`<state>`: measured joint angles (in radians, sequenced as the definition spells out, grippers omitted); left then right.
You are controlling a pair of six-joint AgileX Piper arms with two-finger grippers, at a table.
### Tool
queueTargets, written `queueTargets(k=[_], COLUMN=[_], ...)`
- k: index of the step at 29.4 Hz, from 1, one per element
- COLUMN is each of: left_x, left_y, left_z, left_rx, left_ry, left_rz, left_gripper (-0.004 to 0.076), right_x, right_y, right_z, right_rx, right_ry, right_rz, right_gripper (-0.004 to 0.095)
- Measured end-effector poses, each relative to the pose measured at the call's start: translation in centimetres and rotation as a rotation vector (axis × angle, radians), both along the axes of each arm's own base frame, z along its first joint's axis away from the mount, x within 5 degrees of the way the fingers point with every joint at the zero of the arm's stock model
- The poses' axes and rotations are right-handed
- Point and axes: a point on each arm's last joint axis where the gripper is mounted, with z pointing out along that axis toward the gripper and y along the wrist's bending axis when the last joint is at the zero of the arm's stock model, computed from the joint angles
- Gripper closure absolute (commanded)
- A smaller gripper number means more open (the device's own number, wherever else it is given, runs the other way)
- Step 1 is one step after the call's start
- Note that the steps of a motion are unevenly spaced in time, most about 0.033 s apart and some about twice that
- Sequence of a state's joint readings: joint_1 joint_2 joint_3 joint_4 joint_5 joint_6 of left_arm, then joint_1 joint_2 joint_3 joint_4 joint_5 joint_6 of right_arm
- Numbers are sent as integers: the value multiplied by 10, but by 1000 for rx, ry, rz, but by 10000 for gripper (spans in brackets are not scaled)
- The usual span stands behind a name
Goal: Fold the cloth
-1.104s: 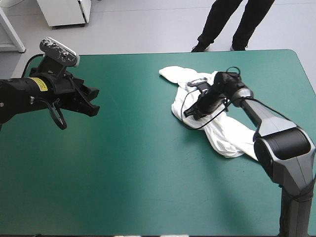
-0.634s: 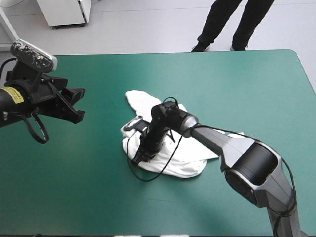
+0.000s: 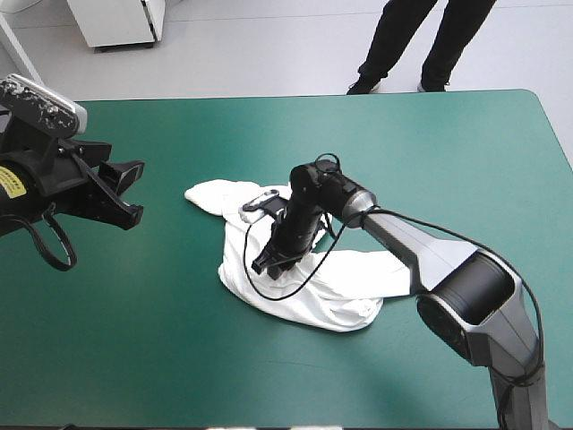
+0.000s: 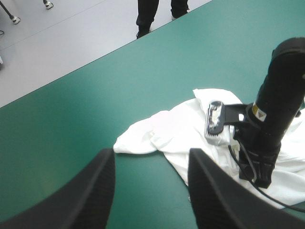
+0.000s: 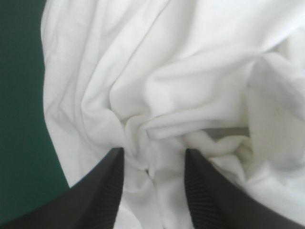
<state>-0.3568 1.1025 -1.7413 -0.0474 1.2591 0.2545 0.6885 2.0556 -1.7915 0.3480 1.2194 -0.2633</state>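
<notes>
The white T-shirt (image 3: 309,288) lies crumpled near the middle of the table, one part stretched out toward the left arm. My right gripper (image 3: 269,262) points down into its left part. In the right wrist view its black fingers (image 5: 108,187) stand apart, with a bunched fold of the T-shirt (image 5: 181,71) between and ahead of them. My left gripper (image 3: 126,192) hovers open over bare cover well left of the shirt. Its wrist view shows the T-shirt (image 4: 167,131) ahead of the left gripper (image 4: 151,157), and the right gripper (image 4: 256,174) standing on the cloth.
The teal-green cover (image 3: 430,143) surrounds the shirt on all sides. The table's far edge (image 3: 295,95) lies well beyond the shirt, and the rounded right edge (image 3: 557,134) is far from both grippers.
The right gripper has dragged the T-shirt from the table's right half to the middle, spreading it leftward. The left arm has drawn back toward the table's left edge.
</notes>
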Motion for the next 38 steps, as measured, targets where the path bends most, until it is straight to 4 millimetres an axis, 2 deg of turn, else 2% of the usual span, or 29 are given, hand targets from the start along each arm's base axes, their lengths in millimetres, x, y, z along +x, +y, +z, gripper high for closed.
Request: queueTargets(k=[6, 10, 14, 17, 22, 26, 30, 32, 35, 38], left_x=[2, 22, 69, 111, 175, 212, 236, 247, 264, 283], left_y=[1, 2, -4, -12, -18, 0, 25, 31, 27, 19], left_z=[-1, -10, -34, -63, -125, -164, -193, -205, -218, -222], left_rx=[-5, 68, 208, 313, 386, 345, 268, 249, 219, 167], left_ry=[6, 32, 109, 198, 394, 496, 569, 600, 616, 600], left_rz=[19, 86, 161, 210, 234, 255, 265, 258, 213, 162], left_gripper=[370, 370, 370, 370, 370, 369, 340, 311, 294, 294], right_x=[3, 5, 13, 14, 9, 3, 5, 7, 9, 12], right_y=[-23, -53, -103, -147, -199, -225, -233, -232, -229, -227], right_z=[52, 86, 119, 132, 128, 119, 115, 116, 116, 112], right_rx=[52, 20, 13, 3, -22, -47, -43, -26, 9, 20], right_ry=[-131, -245, -329, -351, -310, -285, -294, -310, -314, -305], right_rz=[-36, -97, -242, -358, -497, -561, -585, -585, -583, -581], right_gripper=[327, 327, 349, 350, 350, 354, 354, 354, 354, 354])
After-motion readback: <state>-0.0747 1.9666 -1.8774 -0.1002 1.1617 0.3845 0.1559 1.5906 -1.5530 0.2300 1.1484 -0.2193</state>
